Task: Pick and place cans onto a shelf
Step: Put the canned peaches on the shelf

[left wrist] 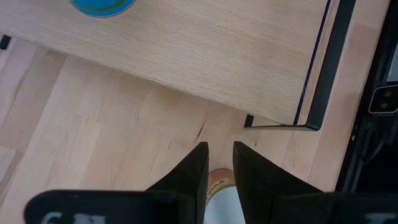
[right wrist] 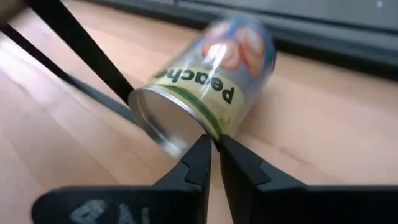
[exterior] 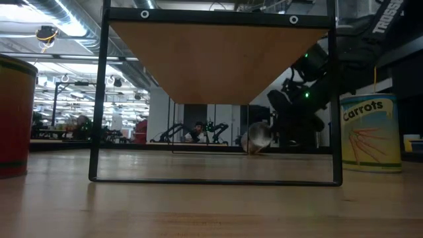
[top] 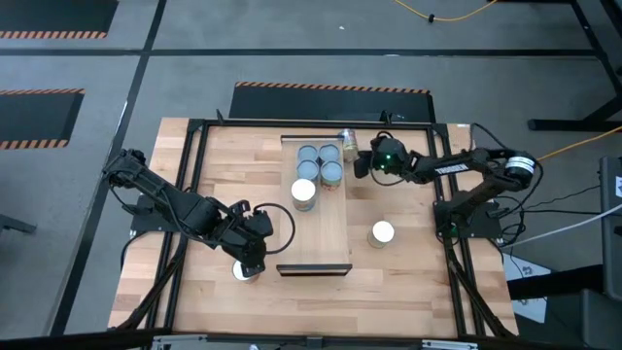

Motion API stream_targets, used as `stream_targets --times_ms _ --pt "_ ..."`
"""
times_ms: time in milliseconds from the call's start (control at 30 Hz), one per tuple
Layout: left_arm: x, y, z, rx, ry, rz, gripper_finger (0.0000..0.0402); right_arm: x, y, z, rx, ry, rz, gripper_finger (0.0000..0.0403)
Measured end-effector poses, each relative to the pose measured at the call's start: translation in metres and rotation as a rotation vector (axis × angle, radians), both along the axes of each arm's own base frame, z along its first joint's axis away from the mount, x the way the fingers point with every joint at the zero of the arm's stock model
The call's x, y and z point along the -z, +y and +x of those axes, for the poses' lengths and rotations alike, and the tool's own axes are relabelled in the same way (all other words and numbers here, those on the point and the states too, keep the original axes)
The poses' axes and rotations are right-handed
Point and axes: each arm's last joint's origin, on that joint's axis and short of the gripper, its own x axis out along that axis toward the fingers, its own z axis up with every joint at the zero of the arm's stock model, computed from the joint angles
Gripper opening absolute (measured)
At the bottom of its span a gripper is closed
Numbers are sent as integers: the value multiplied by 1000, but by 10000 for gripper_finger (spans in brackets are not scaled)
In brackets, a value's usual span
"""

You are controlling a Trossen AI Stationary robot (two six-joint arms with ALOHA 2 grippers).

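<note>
The shelf (top: 326, 238) is a pale board on a dark frame in the table's middle. Several cans (top: 320, 161) stand on its far end, a white-topped one (top: 304, 192) beside them. A "Carrots" can (top: 382, 233) stands on the table right of the shelf. A "peaches" can (right wrist: 208, 68) is held tilted by the shelf's far right corner (top: 347, 142). My right gripper (right wrist: 214, 140) is shut on that can. My left gripper (left wrist: 221, 149) hangs over a white-topped can (top: 243, 274) left of the shelf's near end, its fingers a narrow gap apart. My left gripper points down over the can, and its orange-labelled top edge (left wrist: 216, 182) shows in the gap between the fingers. The fingers do not touch it. My right gripper's shut fingertips (right wrist: 204, 146) grip the tilted can's side wall next to its silver end (right wrist: 214, 127), slanting down from the table's right. The can is held in my right gripper.
The shelf's dark frame (exterior: 99, 99) stands above the table, with a dark lip (top: 313, 269) at its near end. A black rail (top: 311, 123) runs round the tabletop. The shelf's near half is bare wood (left wrist: 205, 56).
</note>
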Motion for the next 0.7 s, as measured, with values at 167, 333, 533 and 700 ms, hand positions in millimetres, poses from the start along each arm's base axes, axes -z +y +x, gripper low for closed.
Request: stream_targets --times_ms 167,333,533,700 --pt "0 0 0 0 0 0 66 -19 2 -4 -12 -36 -59 38" --pt "0 0 0 0 0 0 66 -30 3 -8 -19 -51 -91 38" --pt "0 0 0 0 0 0 66 -35 -3 -13 4 -57 -113 38" --pt "0 0 0 0 0 0 66 -42 -2 -12 -141 -95 -134 38"
